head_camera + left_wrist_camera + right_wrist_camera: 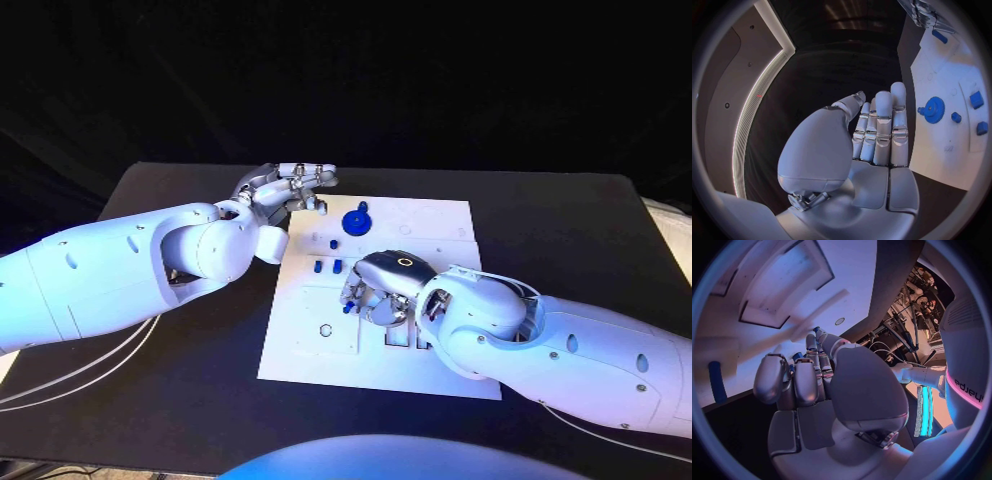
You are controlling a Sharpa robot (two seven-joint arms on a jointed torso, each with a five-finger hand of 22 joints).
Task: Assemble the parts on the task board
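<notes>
Right robot hand (378,290) over white task board (433,225); blue gear (358,219).

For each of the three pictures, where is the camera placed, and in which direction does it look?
Head view: on the head, looking down at the task board; both arms show.
Left wrist view: behind the left hand, facing the board's edge and the blue gear.
Right wrist view: behind the right hand, close over the board.
Shared: the gear shows in the head and left wrist views.

The head camera looked steeply down on the desk (577,215) and board (433,225). Each wrist camera sat close behind its own hand, facing along the fingers (882,125). All three views shared the board.
</notes>
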